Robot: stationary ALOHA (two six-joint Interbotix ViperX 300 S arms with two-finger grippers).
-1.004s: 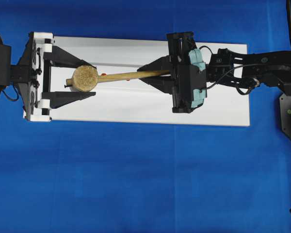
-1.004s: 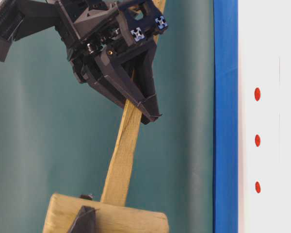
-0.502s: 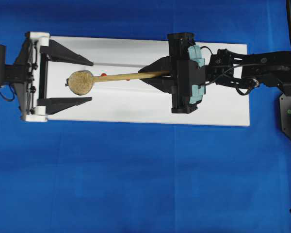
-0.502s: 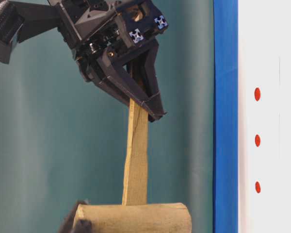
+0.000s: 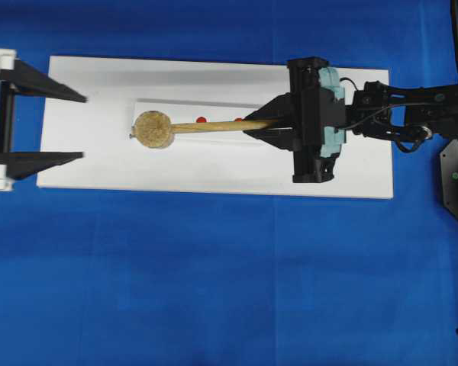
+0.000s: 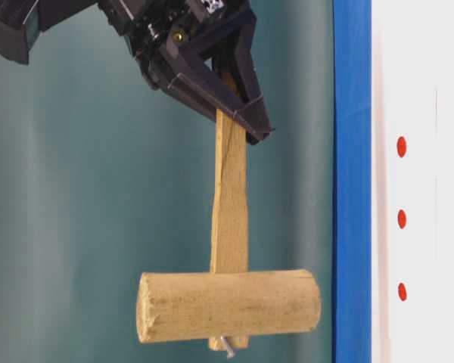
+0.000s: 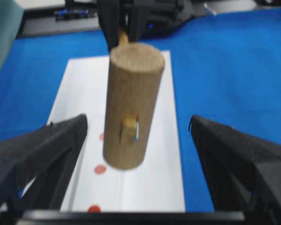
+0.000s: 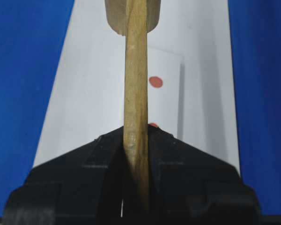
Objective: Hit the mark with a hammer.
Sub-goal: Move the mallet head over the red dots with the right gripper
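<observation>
hammer (image 5: pixel 191 126) clamped by right tool (image 5: pixel 269 125) above the strip (image 5: pixel 214 107); left tool (image 5: pixel 57 126) wide open, empty, off the board's (image 5: pixel 214 171) edge.

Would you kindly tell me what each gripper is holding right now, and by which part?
The right gripper holds the hammer by the end of its handle; the left gripper is open and empty.

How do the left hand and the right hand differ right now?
The left hand is open and empty, while the right hand is shut on the hammer by the far end of its handle. The left hand sits at the edge of the white board, clear of the hammer; the right hand is over the board, holding the hammer above the strip. Both have black fingers and face each other.
</observation>
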